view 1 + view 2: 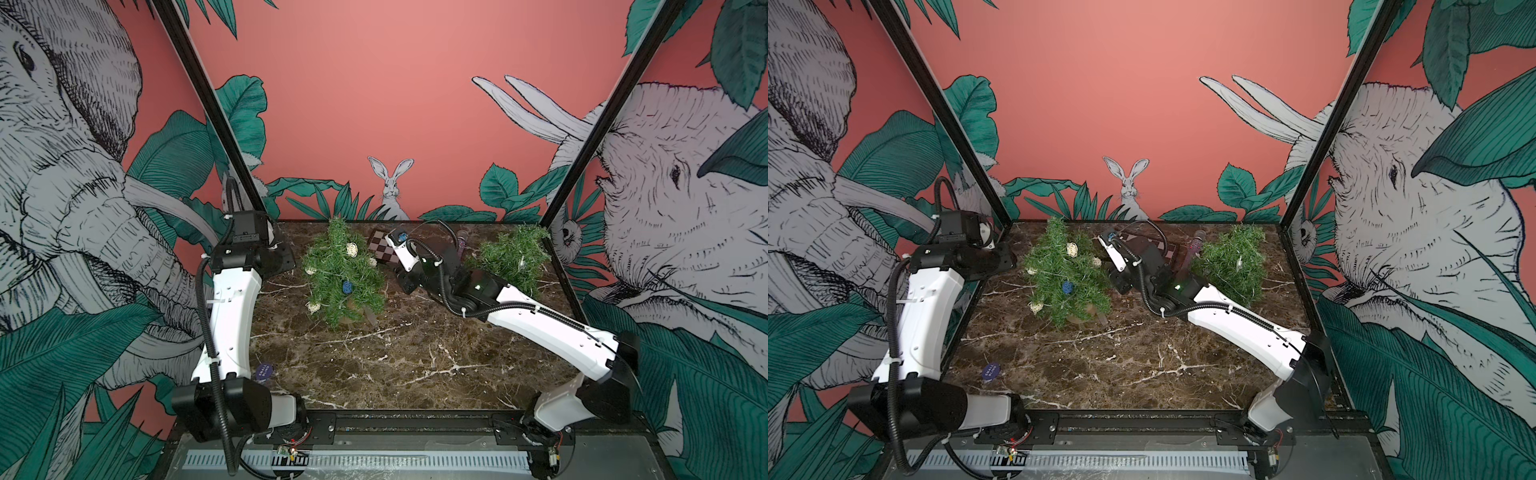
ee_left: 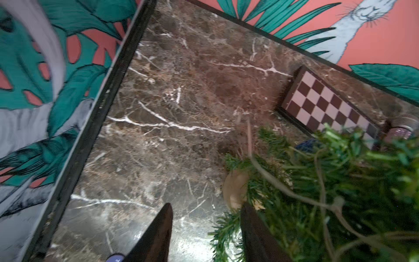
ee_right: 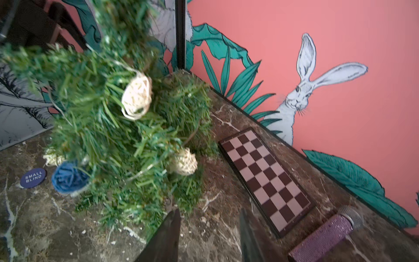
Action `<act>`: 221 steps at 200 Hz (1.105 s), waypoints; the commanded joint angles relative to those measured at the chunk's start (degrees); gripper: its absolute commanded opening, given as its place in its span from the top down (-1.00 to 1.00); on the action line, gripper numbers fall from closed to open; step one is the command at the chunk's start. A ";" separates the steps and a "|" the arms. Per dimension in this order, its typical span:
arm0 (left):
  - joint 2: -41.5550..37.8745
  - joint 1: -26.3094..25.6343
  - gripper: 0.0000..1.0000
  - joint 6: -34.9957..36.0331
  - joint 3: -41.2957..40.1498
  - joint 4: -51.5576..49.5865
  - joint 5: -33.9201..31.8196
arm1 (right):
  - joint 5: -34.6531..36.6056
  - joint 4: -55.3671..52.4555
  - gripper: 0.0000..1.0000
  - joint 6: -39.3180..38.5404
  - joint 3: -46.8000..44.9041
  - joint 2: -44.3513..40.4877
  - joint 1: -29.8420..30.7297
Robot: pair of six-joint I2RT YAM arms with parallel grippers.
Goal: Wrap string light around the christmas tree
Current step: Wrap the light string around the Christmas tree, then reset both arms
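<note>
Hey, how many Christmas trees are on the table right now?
2. The decorated tree, hung with woven balls, stands back left on the marble table; the second tree sits back right, beyond the right arm. None seems hidden.

Count on the desk [image 1: 415,365]: 2 small green trees, a decorated tree [image 1: 332,266] near the far edge and a second tree [image 1: 513,257] in the far right corner. Wicker balls on the decorated tree, both top views: 4 cream, e.g. cream ball [image 1: 352,249], plus 1 blue ball [image 1: 347,286]. 1 chessboard [image 1: 384,249], 1 purple microphone [image 3: 324,236], 1 round chip [image 1: 264,371] marked SMALL BLIND near the left edge. 2 arms, 2 claws: left claw [image 2: 206,205], right claw [image 3: 209,211].
</note>
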 commanded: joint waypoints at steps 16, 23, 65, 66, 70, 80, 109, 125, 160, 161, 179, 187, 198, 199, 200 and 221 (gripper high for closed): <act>-7.73 0.07 -0.07 3.24 -2.59 -2.99 -12.73 | 4.75 -5.46 0.41 5.11 -11.00 -10.61 0.37; -8.31 0.08 -0.08 3.52 -2.92 -2.71 -13.94 | 4.71 -6.30 0.57 6.38 -12.56 -13.49 0.37; -12.29 0.07 -0.08 0.27 -10.63 1.66 -12.43 | 6.56 -36.45 0.98 19.29 -11.73 -16.66 0.10; -12.44 0.03 -0.08 0.18 -11.03 1.95 -12.45 | 6.68 -36.63 0.99 19.74 -12.24 -16.96 0.07; -13.16 0.03 -0.08 -0.06 -12.44 2.89 -12.51 | 7.27 -36.99 1.00 21.18 -14.41 -18.14 0.08; -14.41 0.08 -0.08 -0.80 -15.45 4.28 -12.48 | 8.18 -38.05 1.00 25.24 -19.00 -21.50 -0.08; -16.71 -0.05 -0.06 -2.34 -21.28 6.59 -10.50 | 13.08 -42.57 1.00 34.35 -25.52 -30.66 -0.11; -17.97 -0.48 -0.06 -2.78 -23.80 7.84 -10.18 | 13.25 -46.58 1.00 39.50 -27.01 -32.41 -1.02; -20.03 -5.32 -0.05 -4.64 -30.00 13.40 -12.03 | 8.71 -50.15 0.92 48.45 -29.51 -31.03 -13.52; -20.05 -5.65 -0.06 -4.73 -30.12 13.67 -12.34 | 8.63 -49.86 0.91 48.47 -29.65 -31.08 -13.82; -19.98 -11.28 -0.06 -5.39 -33.13 17.96 -15.72 | 9.68 -45.40 0.76 50.27 -31.56 -32.63 -20.35; -19.82 -12.91 -0.06 -5.56 -34.53 20.25 -16.71 | 9.44 -43.13 0.75 50.18 -32.19 -33.51 -23.58; -19.72 -14.30 -0.08 -5.79 -36.67 23.73 -17.71 | 10.09 -40.98 0.70 49.83 -32.54 -34.42 -27.78; -19.77 -14.45 -0.08 -5.80 -36.88 23.84 -17.82 | 10.15 -40.70 0.69 49.64 -32.57 -34.49 -28.24; -19.79 -14.57 -0.08 -5.80 -36.99 24.16 -17.91 | 10.23 -40.52 0.68 49.50 -32.59 -34.53 -28.61; -20.05 -16.45 -0.10 -5.19 -40.84 29.91 -20.46 | 13.84 -35.94 0.55 46.13 -32.84 -34.18 -37.44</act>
